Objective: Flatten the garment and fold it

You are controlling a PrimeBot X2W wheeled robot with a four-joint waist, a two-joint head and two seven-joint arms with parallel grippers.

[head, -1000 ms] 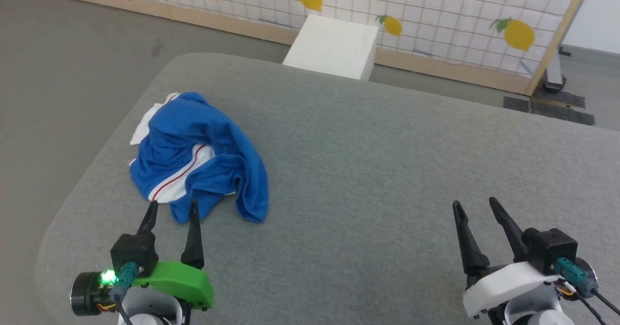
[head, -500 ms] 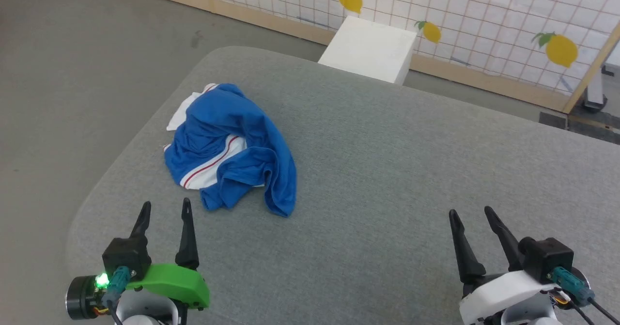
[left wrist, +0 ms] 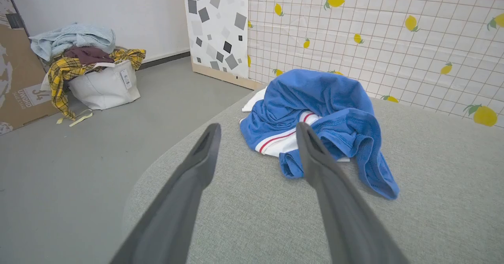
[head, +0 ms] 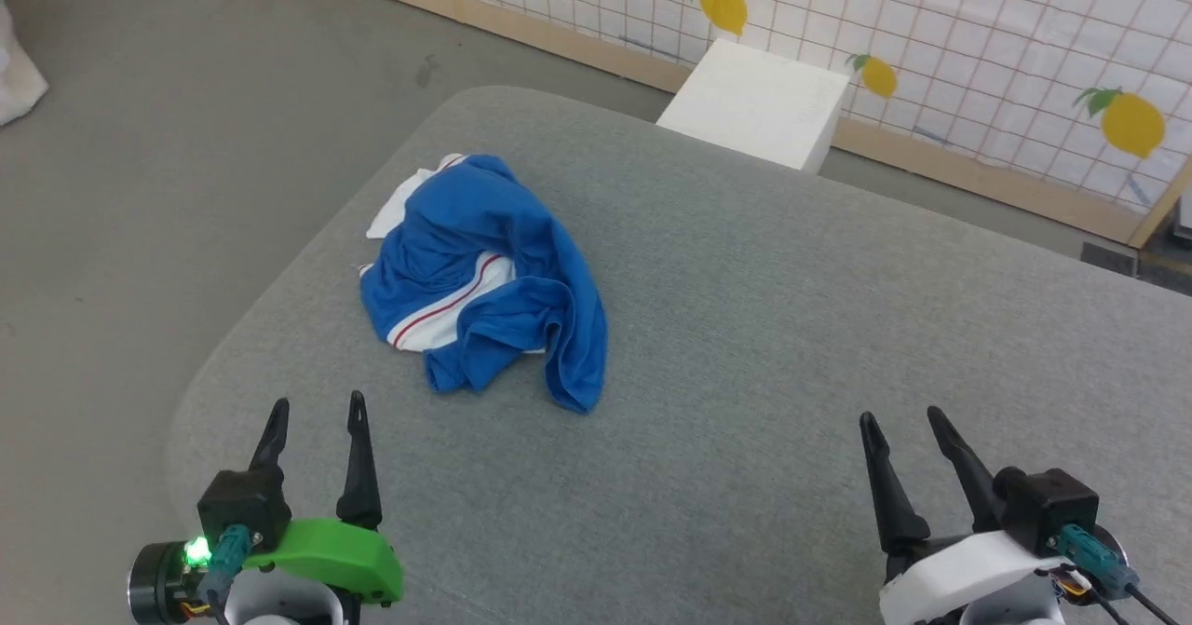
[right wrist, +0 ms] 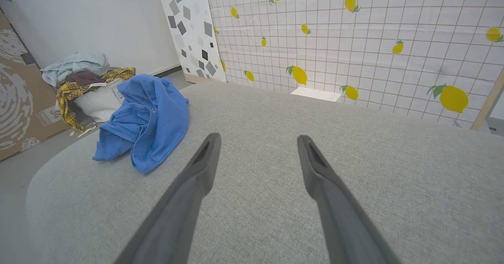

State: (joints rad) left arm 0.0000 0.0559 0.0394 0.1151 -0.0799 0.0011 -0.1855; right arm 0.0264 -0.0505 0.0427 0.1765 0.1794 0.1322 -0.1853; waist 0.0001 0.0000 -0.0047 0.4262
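Shirt (head: 521, 234), blue with a white panel and a red stripe, lies crumpled in a heap on the grey padded table (head: 745, 327), toward the far left corner in the head view. The left gripper (head: 316, 403) sits at the lower left, near the heap but not touching it, its fingers apart and holding nothing. The right gripper (head: 900, 415) is at the lower right, well apart from the shirt, fingers likewise spread and empty. A white block (head: 754, 103) stands on the floor past the table's far edge, in front of a lemon-print screen (head: 931, 38).

In the left wrist view, the shirt (left wrist: 327, 95) is bunched up ahead of the left gripper (left wrist: 258, 126), whose fingers stand wide. A white bag (left wrist: 102, 87) heaped with clothes rests on the floor to the left.

In the right wrist view, the right gripper (right wrist: 258, 136) is spread over bare table (right wrist: 354, 177). The shirt (right wrist: 153, 114) lies off to the left, near the table's edge.
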